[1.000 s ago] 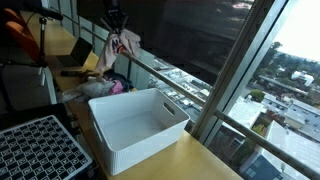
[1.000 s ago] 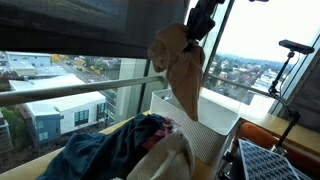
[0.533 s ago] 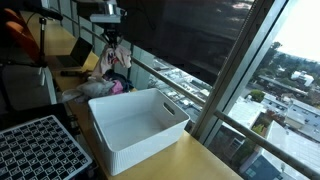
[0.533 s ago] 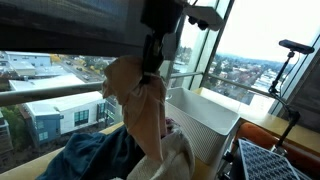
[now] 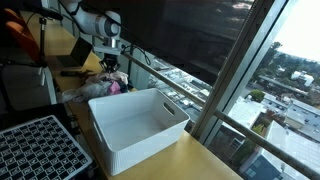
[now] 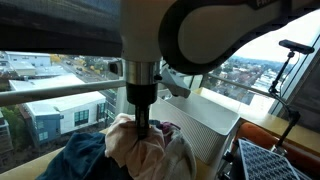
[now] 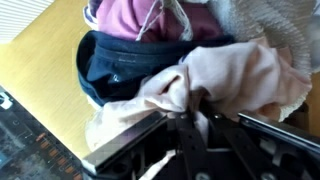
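The gripper (image 7: 196, 102) is nearly closed, its fingers pinching a fold of the pale cloth (image 7: 243, 68). In an exterior view the gripper (image 6: 143, 127) stands straight down, with the cloth (image 6: 133, 152) bunched under it. The cloth lies on the pile (image 6: 88, 156) of clothes just beside the bin (image 6: 214, 124), outside its end wall.

In the wrist view the cloth lies over a dark garment (image 7: 118, 62), and a pink garment (image 7: 140, 15) is just past that. All of them rest on the table (image 7: 38, 62) beside the bin.

As things lie, the cloth is resting on the pile and no longer hangs in the air, but the grip on it is not yet released. The bin (image 5: 142, 137) shows nothing inside in an exterior view, and every garment is in the heap beside it. The lowering looks done. Letting go and clearing the arm (image 5: 88, 24) from the pile are not done.
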Available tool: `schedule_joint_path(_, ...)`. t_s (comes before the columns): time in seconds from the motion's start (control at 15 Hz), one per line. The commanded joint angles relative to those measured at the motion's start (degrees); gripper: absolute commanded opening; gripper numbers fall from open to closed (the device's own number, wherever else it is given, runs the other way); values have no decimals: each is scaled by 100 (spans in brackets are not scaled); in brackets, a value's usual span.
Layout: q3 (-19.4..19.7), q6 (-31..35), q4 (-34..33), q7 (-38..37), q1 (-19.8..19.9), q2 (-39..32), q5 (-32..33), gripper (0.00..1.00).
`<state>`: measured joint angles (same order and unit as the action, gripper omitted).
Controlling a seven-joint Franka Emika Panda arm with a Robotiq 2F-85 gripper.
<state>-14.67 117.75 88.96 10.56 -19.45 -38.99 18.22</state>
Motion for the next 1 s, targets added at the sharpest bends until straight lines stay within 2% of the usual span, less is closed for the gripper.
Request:
schedule_joint_path(0.0,-4,-402,-203,144,-106,-117,-290,38)
schedule_joint_path(0.07,-21,-464,-197,153,-95,-63,-342,41)
schedule_joint_path(0.6,-56,-905,-52,446,205,1479,-717,99)
schedule_joint_path(0.67,16,-753,-260,208,12,1029,-534,81)
schedule_joint_path(0.8,4,-900,-227,328,110,1376,-592,96)
schedule_joint_path(0.93,0,-905,-160,357,143,1467,-612,99)
